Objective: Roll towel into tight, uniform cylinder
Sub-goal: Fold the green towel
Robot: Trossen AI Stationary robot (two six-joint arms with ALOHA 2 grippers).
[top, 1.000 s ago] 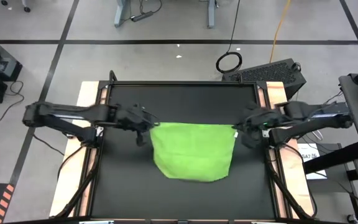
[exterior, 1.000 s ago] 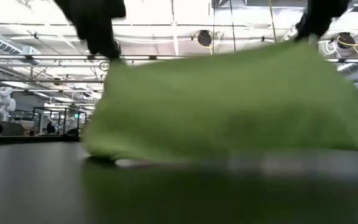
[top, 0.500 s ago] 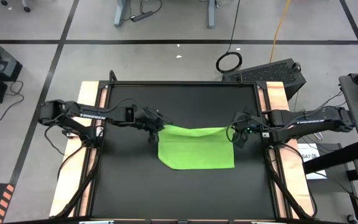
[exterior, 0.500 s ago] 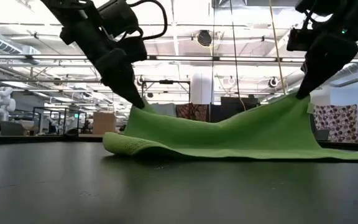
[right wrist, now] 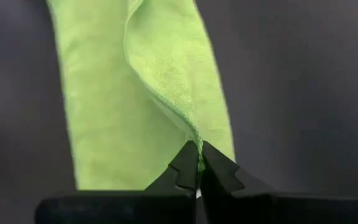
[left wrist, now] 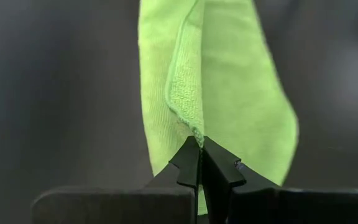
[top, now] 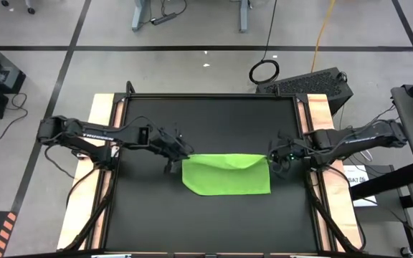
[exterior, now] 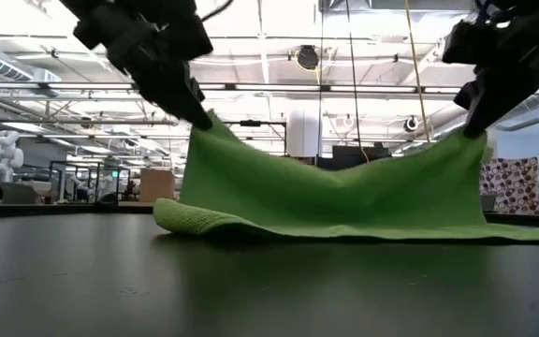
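The lime-green towel (top: 226, 174) lies mid-table on the black tabletop (top: 206, 122). Its near part (exterior: 195, 221) rests flat. Its far edge (exterior: 344, 178) is raised off the table and sags between the two held corners. My left gripper (top: 181, 155) is shut on the towel's far left corner. My right gripper (top: 270, 156) is shut on its far right corner. The low view shows both grippers slanting down from above, the left gripper (exterior: 204, 120) at the left and the right gripper (exterior: 471, 129) at the right. My left gripper pinches the towel's far left corner (left wrist: 194, 132) at its hemmed edge between the two fingertips (left wrist: 188, 158). It slants down from the table's left. The corner is lifted clear and the cloth slopes down from it to the table. My right gripper pinches the towel's far right corner (right wrist: 194, 135) at the hem between its two fingertips (right wrist: 186, 163). It slants down from the table's right. That corner is held above the table, and the cloth falls away from it to the flat part.
Bare black tabletop surrounds the towel, with wooden side rails (top: 102, 107) at the left and right edges. Beyond the far edge, on the floor, are a cable coil (top: 264, 71) and a dark case (top: 310, 82).
Both grippers have sunk, staying shut on the corners. The towel hung high and spread out a second ago. Its lower part now lies on the table. In the last half second the held far edge has moved slightly toward the near edge.
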